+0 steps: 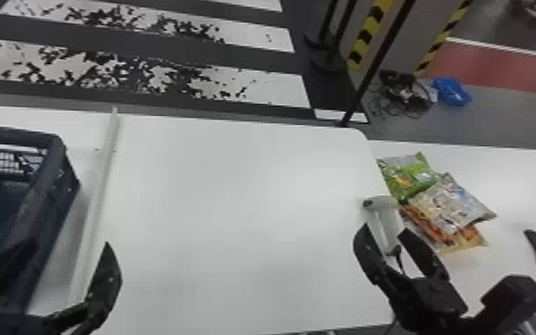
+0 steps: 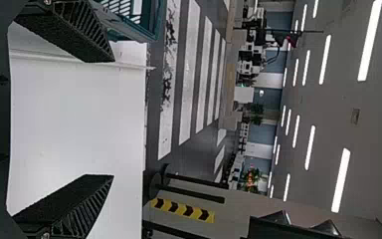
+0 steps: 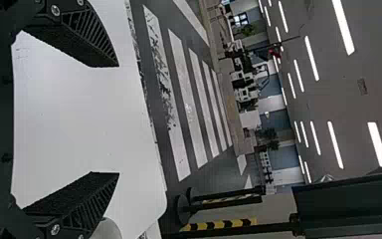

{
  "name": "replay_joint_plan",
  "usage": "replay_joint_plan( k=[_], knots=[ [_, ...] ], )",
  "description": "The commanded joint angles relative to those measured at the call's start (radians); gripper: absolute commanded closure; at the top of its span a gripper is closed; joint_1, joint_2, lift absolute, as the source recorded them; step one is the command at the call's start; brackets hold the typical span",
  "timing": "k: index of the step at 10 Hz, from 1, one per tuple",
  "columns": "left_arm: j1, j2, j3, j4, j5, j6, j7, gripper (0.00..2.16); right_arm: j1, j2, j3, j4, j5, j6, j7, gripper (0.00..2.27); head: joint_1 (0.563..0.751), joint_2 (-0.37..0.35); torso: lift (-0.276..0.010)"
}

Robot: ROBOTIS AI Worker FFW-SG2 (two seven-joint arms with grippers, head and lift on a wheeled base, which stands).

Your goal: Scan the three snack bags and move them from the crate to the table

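Taking the middle of the head view as the centre of a clock, the three snack bags lie on the white table (image 1: 525, 187) between three and four o'clock. The green plastic bag (image 1: 407, 176) is farthest, the orange-brown bag (image 1: 469, 240) is nearest, and the silvery printed bag (image 1: 452, 205) overlaps both. The dark blue plastic lattice crate (image 1: 53, 196) stands at nine o'clock. The white handheld scanner (image 1: 380, 202) is toward four o'clock, just beside the bags.

The right gripper (image 1: 383, 229) is also near four o'clock, its black fingers well apart and nothing between them. The left gripper (image 1: 70, 243), at eight o'clock near the crate, is likewise wide apart and empty. I judge that the moving is finished; whether each bag is scanned, I cannot tell.

Such bags should be light, soft and rather slippery, with contents that break easily. If one needs correction, it is better to begin with the silvery one, pinching its flat sealed end gently, because a hard squeeze in the middle could crush it.
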Motion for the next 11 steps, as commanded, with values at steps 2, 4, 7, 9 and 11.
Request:
replay_joint_plan(
  k=[2, 4, 7, 9, 11],
  knots=[
    [0.001, 0.000, 0.000, -0.001, 0.000, 0.000, 0.000, 0.03, 0.000, 0.000, 0.000, 0.000, 0.000, 0.000, 0.000, 0.11, 0.695, -0.247, -0.062],
    [0.000, 0.000, 0.000, 0.000, 0.000, 0.000, 0.001, 0.03, 0.000, -0.003, 0.000, 0.000, 0.000, 0.000, 0.002, 0.11, 0.695, -0.247, -0.062],
    [0.001, 0.000, 0.000, -0.001, 0.000, 0.000, 0.001, 0.03, 0.002, -0.005, -0.002, -0.003, 0.000, 0.000, 0.002, 0.11, 0.695, -0.245, -0.062],
    [0.000, 0.000, 0.000, -0.001, 0.000, 0.000, 0.001, 0.03, 0.002, -0.005, 0.000, -0.002, 0.000, 0.000, 0.005, 0.11, 0.695, -0.245, -0.062],
    [0.000, 0.000, 0.000, -0.006, 0.000, 0.000, 0.001, 0.03, 0.000, -0.005, 0.000, -0.002, 0.000, 0.000, 0.006, 0.11, 0.695, -0.244, -0.062]
  ],
)
